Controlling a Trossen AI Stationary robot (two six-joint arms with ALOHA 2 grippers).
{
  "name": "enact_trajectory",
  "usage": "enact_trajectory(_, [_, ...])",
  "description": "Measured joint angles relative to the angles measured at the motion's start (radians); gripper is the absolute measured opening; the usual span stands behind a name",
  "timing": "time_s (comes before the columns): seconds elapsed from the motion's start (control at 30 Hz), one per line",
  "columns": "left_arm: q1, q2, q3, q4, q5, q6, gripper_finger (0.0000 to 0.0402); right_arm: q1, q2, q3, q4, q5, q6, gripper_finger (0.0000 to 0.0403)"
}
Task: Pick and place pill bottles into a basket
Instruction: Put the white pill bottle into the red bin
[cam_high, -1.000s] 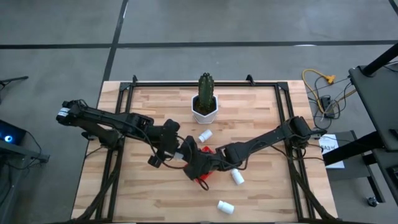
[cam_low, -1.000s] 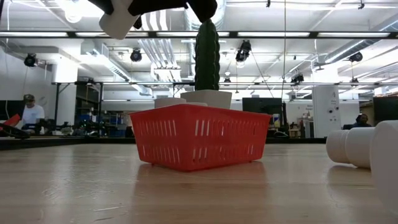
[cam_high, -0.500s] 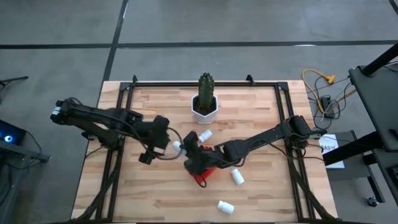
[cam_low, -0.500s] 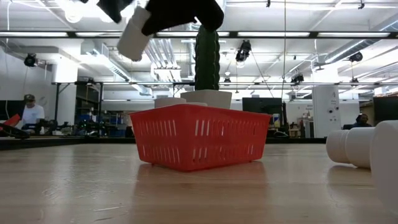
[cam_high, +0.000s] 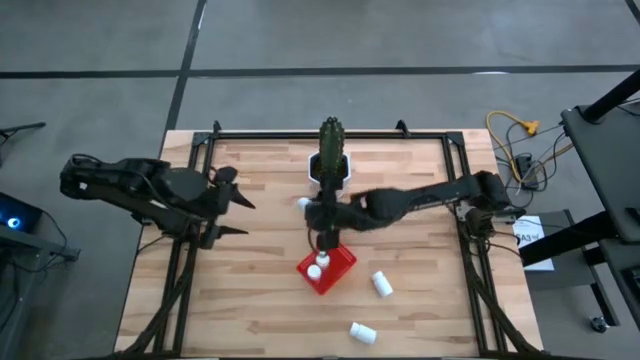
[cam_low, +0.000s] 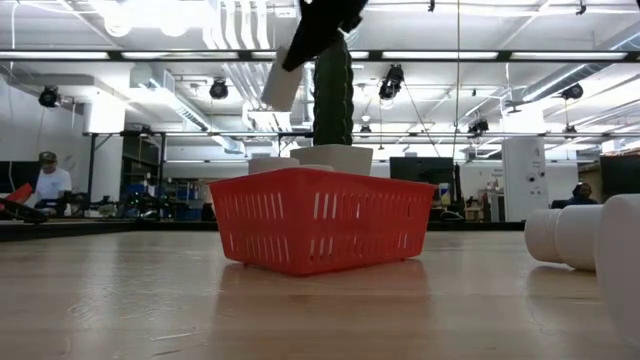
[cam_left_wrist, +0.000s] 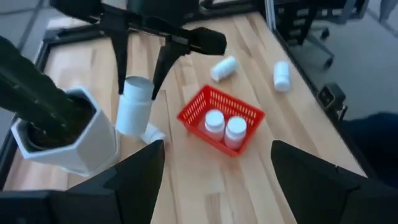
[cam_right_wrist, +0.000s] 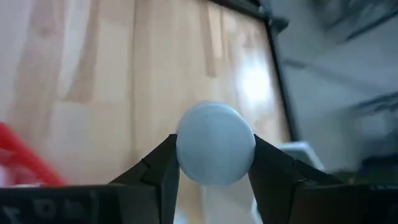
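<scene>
- Lettering: none readable on any bottle, the basket (cam_high: 327, 270) or the cactus pot (cam_left_wrist: 59, 134).
- Basket sits mid-table and holds two upright pill bottles (cam_left_wrist: 225, 127).
- Right gripper (cam_left_wrist: 138, 93) hangs above the table between pot and basket, pinching a white bottle (cam_right_wrist: 215, 143).
- Left gripper (cam_high: 240, 215) stands wide and empty, well apart to the left.
- Two bottles (cam_high: 381, 283) lie loose beyond the basket; possibly another lies beside the pot.

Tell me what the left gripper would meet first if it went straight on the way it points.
Probably the red basket, which sits midway past the open left gripper in its wrist view. The pill bottle held by the right gripper hangs close beside that line; depth is unclear.
</scene>
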Motion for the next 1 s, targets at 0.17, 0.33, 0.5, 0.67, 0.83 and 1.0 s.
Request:
enact_trajectory(0.17, [0.0,-0.045,-0.05,0.01,-0.001,0.003,0.0277,-0.03,-0.04,0.06,-0.125,-0.192,0.134,0.0143])
enact_trajectory(0.33, [0.0,-0.048,-0.083,0.008,-0.001,0.005,0.0277,-0.028,-0.037,0.121,-0.259,-0.325,0.219,0.0143])
enact_trajectory(0.5, [0.0,-0.043,-0.112,0.012,-0.001,0.02,0.0277,-0.029,-0.03,0.112,-0.33,-0.358,0.29,0.0143])
enact_trajectory(0.67, [0.0,-0.032,-0.116,0.019,-0.001,0.03,0.0277,-0.027,-0.024,0.07,-0.332,-0.408,0.315,0.0143])
enact_trajectory(0.83, [0.0,-0.036,-0.116,0.017,-0.001,0.03,0.0277,-0.027,-0.016,0.023,-0.326,-0.426,0.339,0.0143])
enact_trajectory(1.0, [0.0,-0.044,-0.116,0.017,-0.001,0.03,0.0277,-0.023,-0.017,-0.006,-0.322,-0.446,0.365,0.0143])
